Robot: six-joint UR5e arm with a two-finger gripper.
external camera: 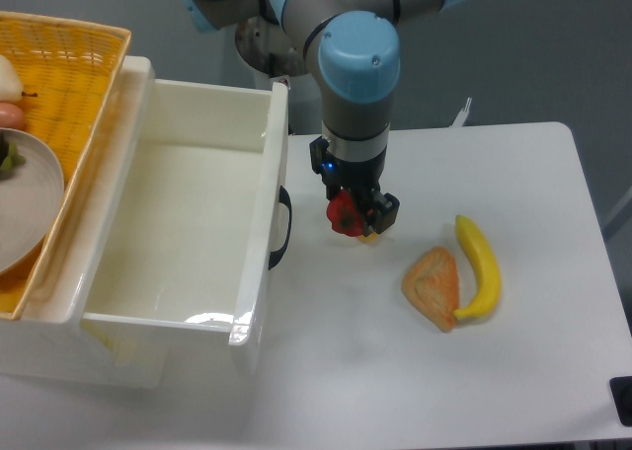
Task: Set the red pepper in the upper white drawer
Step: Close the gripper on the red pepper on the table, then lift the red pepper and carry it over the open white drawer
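The red pepper (343,214) is small and glossy, and my gripper (357,216) is shut on it just right of the drawer's front. It hangs high over the white table, well clear of the surface. The upper white drawer (265,235) stands pulled open at the left, deep-walled and with nothing inside, its black handle (284,231) facing the pepper. The arm comes down from the top of the view and hides the pepper's upper part.
A yellow banana (480,267) and an orange triangular pastry (434,287) lie on the table to the right. A yellow wicker basket (89,105) with a grey plate (25,208) and other food sits on the drawer unit at the far left.
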